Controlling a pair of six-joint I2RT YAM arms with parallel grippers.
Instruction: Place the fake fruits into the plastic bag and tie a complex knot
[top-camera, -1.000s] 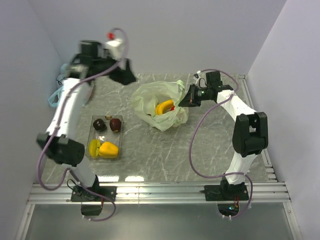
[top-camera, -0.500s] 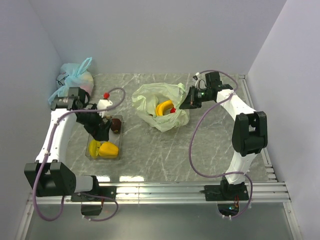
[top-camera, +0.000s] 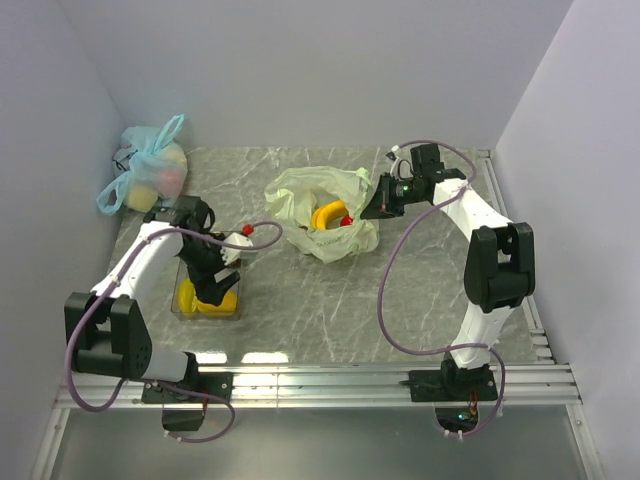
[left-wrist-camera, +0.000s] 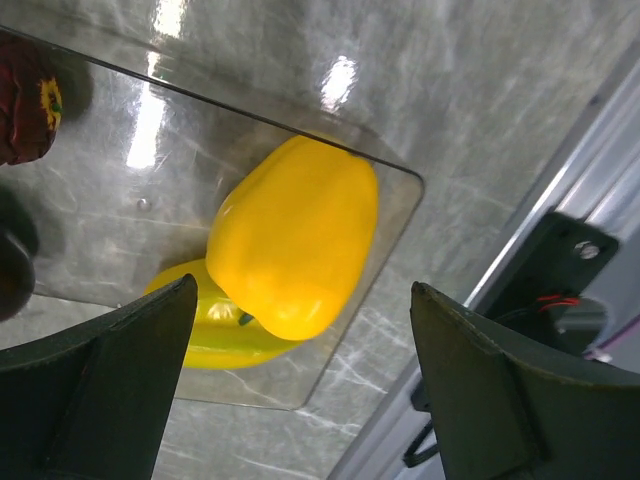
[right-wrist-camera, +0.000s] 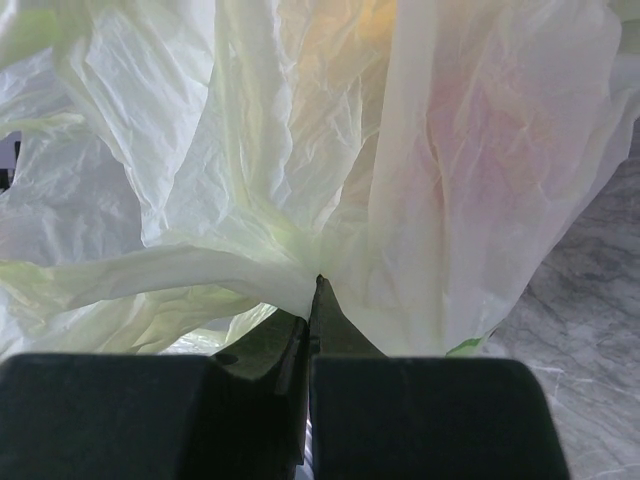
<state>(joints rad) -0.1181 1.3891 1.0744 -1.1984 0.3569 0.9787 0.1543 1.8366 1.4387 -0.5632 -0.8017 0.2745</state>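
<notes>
A yellow lumpy fruit (left-wrist-camera: 295, 235) lies on a second yellow fruit (left-wrist-camera: 200, 335) at the near end of a clear tray (left-wrist-camera: 120, 200). A dark red piece (left-wrist-camera: 25, 100) lies at the tray's far end. My left gripper (left-wrist-camera: 300, 300) is open and hangs just above the yellow fruits (top-camera: 222, 303), holding nothing; it also shows in the top view (top-camera: 213, 288). The pale green plastic bag (top-camera: 310, 200) lies open mid-table with the banana bunch (top-camera: 330, 213) and red apple (top-camera: 347, 220) inside. My right gripper (right-wrist-camera: 315, 285) is shut on a fold of the bag (right-wrist-camera: 450, 150) at its right edge (top-camera: 378, 200).
A light blue knotted bag (top-camera: 150, 175) with pale fruits sits in the back left corner. The metal rail (top-camera: 320, 380) and arm bases run along the table's near edge. Walls close in on the left, back and right.
My left arm has swung from high at the back left down to the tray and now hangs over its near end. The right arm and the bag have not moved.
</notes>
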